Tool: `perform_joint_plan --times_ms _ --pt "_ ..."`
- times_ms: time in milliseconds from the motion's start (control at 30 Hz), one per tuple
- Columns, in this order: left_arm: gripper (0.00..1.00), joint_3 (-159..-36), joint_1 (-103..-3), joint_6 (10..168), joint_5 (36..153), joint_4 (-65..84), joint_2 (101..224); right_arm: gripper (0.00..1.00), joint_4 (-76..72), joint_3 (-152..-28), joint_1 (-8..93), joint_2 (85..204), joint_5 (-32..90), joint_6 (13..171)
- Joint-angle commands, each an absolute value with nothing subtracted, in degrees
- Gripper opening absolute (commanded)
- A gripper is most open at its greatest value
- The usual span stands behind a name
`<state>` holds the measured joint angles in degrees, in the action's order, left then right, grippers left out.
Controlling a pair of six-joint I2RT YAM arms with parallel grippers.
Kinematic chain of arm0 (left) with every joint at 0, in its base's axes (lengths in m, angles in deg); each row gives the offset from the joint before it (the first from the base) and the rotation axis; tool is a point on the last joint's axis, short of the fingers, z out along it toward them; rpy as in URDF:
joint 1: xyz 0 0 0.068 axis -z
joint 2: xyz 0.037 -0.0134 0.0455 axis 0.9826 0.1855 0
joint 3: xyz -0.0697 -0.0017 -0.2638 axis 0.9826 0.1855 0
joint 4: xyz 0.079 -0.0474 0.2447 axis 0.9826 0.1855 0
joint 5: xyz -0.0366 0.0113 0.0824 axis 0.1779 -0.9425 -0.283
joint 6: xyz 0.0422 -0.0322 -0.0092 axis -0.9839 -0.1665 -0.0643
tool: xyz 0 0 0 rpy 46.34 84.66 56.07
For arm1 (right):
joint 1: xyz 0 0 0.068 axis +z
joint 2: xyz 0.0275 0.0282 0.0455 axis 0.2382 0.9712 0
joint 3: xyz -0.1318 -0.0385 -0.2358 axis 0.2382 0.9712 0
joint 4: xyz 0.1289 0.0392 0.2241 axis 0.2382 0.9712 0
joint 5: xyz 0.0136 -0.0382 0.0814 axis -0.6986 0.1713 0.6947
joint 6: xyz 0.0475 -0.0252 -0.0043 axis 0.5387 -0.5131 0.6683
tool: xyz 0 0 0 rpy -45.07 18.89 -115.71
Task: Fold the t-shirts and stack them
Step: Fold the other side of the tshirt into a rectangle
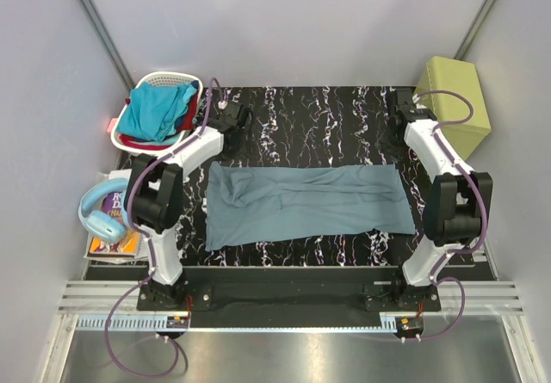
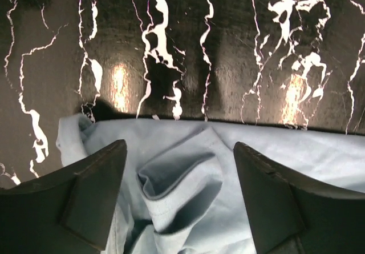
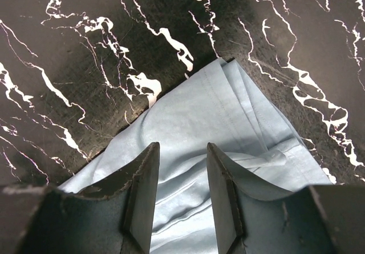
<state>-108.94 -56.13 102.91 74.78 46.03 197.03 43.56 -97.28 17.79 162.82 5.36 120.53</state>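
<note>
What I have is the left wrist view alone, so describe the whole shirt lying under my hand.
Observer: The grey-blue t-shirt lies flat as one long band across the middle of the table.
Operator: Report the right hand.
Observer: The right hand is open at the shirt's right end, a corner of the cloth below its fingers, and it grips nothing.
Operator: List the shirts not yet out.
Observer: A turquoise t-shirt sits bunched in the white basket at the table's far left corner.
</note>
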Motion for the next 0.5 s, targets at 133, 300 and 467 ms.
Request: perform_joint_plan --times_ms 133,300,467 --pt "0.51 -109.5 -54.7 103.9 77.7 45.1 193.9 0.45 41.5 -95.7 18.9 161.7 6.0 119.6" --pt "0.47 -106.6 -54.3 104.5 78.2 45.0 192.5 0.45 41.3 -95.4 19.1 161.8 6.0 119.7" --pt "0.53 -103.5 -54.3 104.8 76.2 45.0 189.9 0.45 41.3 -94.6 19.2 161.3 5.9 119.9"
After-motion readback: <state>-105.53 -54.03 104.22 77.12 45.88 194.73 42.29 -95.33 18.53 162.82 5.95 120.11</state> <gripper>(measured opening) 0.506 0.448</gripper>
